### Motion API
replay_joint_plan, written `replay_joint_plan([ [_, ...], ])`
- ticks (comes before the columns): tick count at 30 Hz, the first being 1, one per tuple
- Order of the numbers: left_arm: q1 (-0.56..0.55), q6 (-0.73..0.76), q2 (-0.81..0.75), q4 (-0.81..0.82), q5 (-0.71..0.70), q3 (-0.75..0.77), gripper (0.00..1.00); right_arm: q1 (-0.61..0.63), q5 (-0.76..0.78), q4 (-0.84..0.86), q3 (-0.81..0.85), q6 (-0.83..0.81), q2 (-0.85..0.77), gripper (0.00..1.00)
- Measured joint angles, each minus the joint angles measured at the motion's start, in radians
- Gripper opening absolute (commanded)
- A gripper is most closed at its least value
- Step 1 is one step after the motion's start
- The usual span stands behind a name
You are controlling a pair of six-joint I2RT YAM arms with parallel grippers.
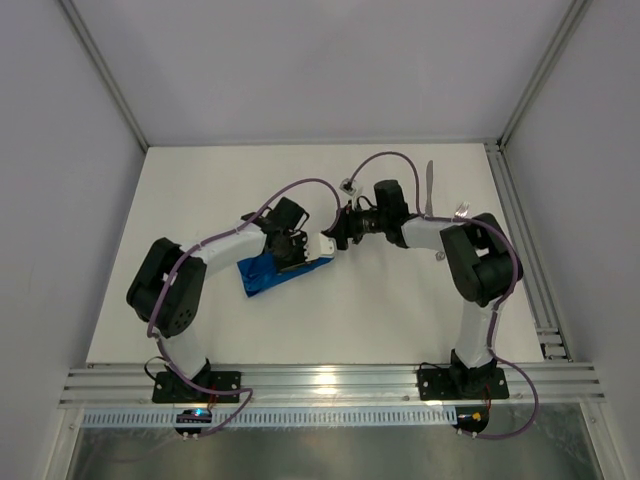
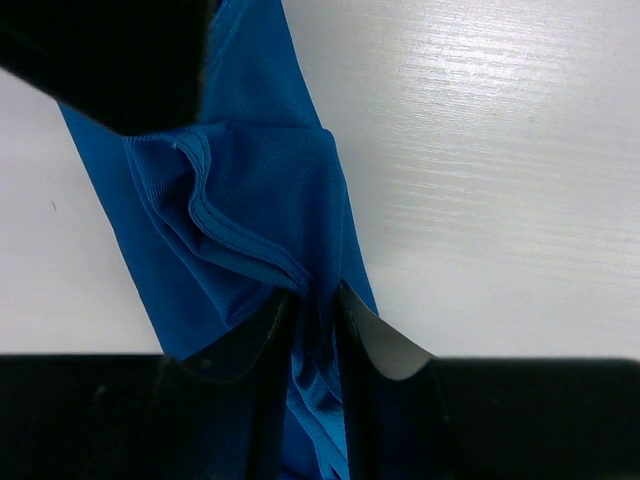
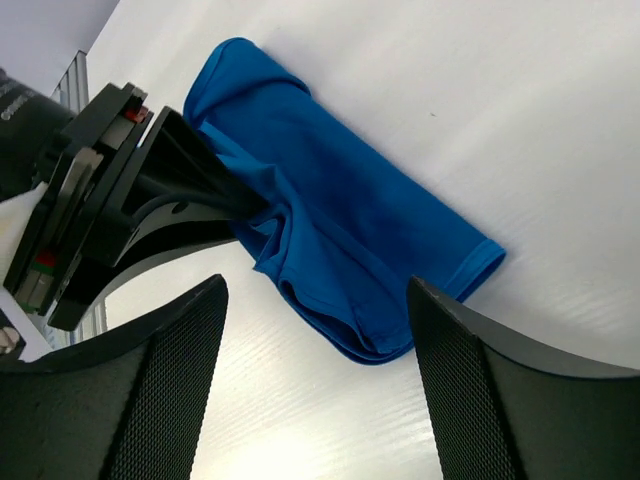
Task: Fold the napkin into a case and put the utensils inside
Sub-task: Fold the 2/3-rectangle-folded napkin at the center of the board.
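Folding on the white table: our left gripper is clamped on a bunched pleat of the napkin, its two fingers pinched together with blue cloth rucked up between them. Our right gripper hangs just beside it with its jaws spread wide and nothing in them.

The cloth lies left of centre as a narrow, doubled-over band, one rounded end toward the far side and its hemmed corner toward the right arm.

We judge the fold to be in its closing stage. The strip has the shape of a case, but the pinched end is crumpled rather than flat.

The next move, as we read it, calls for the left claw either to lay that pleat down smoothly or to lift the top layer as a mouth. The free right claw would move in to the napkin's right end.

As a container the case holds nothing that we can see. The knife lies well apart at the far right of the table. A small glint of silver near it, probably the fork, is partly hidden behind the right arm.
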Motion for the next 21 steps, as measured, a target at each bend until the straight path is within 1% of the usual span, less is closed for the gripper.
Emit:
replay_joint_plan([
  [3, 0.000, 0.003, 0.000, 0.000, 0.003, 0.000, 0.25, 0.009, -0.012, 0.109, -0.063, 0.036, -0.003, 0.77],
  [8, 0.000, 0.011, 0.000, -0.002, 0.008, 0.000, 0.26, 0.032, -0.013, 0.205, -0.074, 0.051, -0.003, 0.77],
  [12, 0.001, 0.016, 0.000, -0.006, 0.011, 0.000, 0.25, 0.058, -0.008, 0.231, -0.074, 0.051, 0.006, 0.77],
  [21, 0.004, 0.016, 0.000, -0.014, 0.019, 0.000, 0.25, 0.066, 0.005, 0.215, -0.074, 0.046, 0.046, 0.76],
])
